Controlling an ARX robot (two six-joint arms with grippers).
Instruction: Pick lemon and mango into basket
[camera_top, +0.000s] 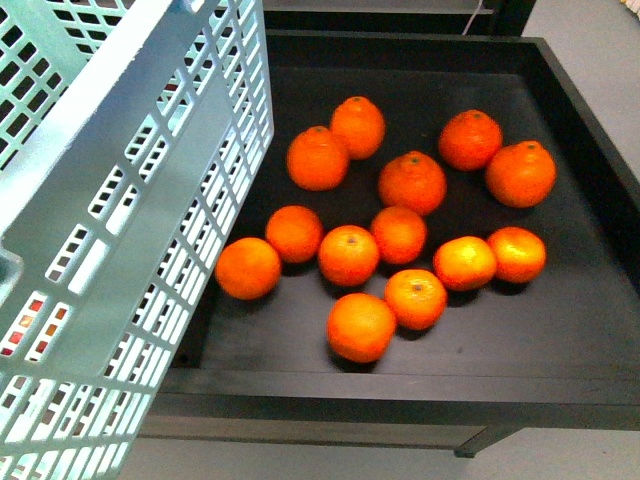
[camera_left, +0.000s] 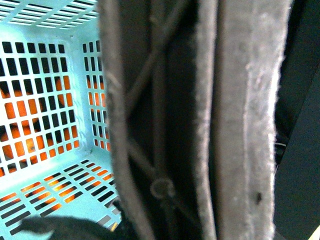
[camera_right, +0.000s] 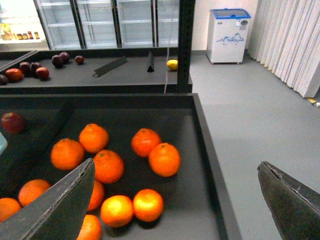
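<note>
At nine o'clock in the front view, the light aqua basket (camera_top: 120, 200) looms largest. It is tilted, and its slotted wall hides the left edge of a black bench (camera_top: 560, 330) with a raised rim. Thirteen oranges (camera_top: 348, 254) lie loosely clustered on the bench, from the centre toward three o'clock, several touching.

The left wrist camera looks into the basket's grid walls and floor, with orange showing through the slots. Blurred grey strips (camera_left: 245, 125) block much of that view, so how the left gripper's fingers stand cannot be told.

The right gripper (camera_right: 176, 164) hovers above the oranges, its two dark fingers (camera_right: 60, 205) spread wide with nothing between them. Smallest, the lemon (camera_right: 172, 64) rests on a farther dark shelf (camera_right: 125, 75) beyond the bench.
</note>
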